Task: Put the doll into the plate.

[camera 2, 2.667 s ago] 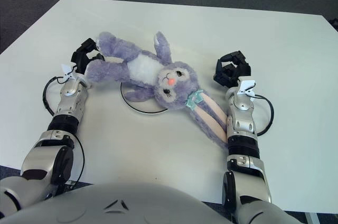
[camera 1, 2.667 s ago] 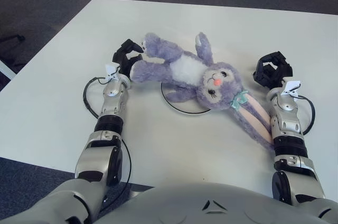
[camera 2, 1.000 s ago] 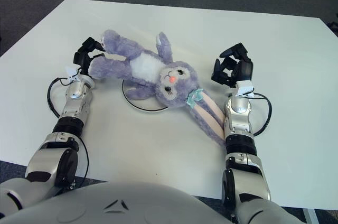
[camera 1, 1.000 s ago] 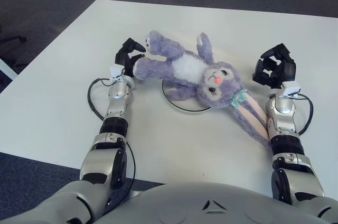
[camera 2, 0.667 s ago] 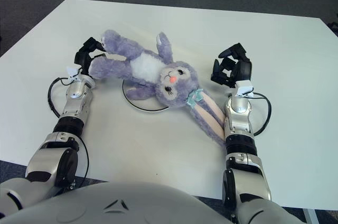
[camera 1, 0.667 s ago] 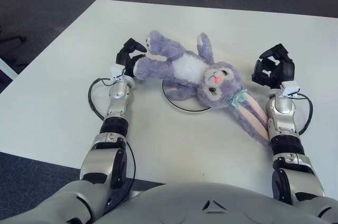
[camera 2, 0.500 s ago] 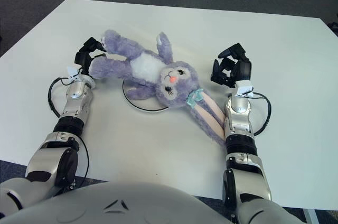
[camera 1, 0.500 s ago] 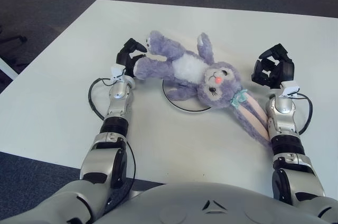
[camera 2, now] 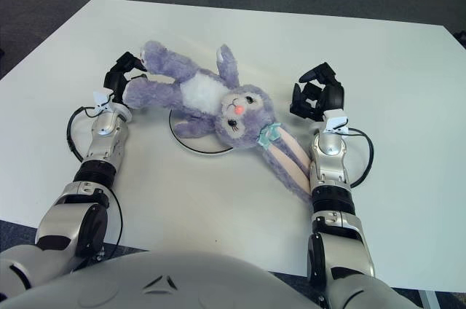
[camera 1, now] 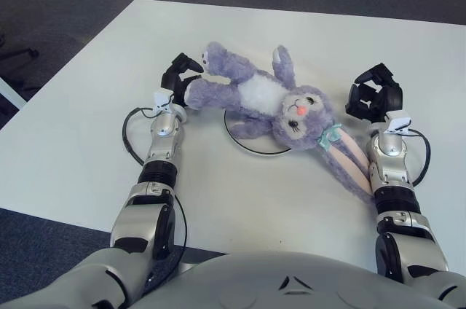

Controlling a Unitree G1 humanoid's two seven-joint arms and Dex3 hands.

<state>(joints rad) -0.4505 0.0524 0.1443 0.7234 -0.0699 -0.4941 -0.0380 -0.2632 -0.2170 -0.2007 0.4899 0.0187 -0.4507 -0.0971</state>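
A purple plush rabbit doll (camera 1: 269,101) lies on its back across a white plate with a dark rim (camera 1: 251,150). Its body and head cover most of the plate, its legs point left, and two long pink-lined ears trail right on the table. My left hand (camera 1: 180,77) is at the doll's leg ends with its fingers curled, touching the fur without closing on it. My right hand (camera 1: 375,98) is raised just right of the doll's head, beside the ears, fingers loosely curved and holding nothing.
The white table (camera 1: 87,127) carries only the plate and the doll. Its near edge (camera 1: 58,225) runs close to my body, and dark carpet (camera 1: 58,3) lies beyond the left and far edges.
My right hand has shifted slightly left and up beside the doll's head. The doll, the plate and my left hand have stayed where they were.
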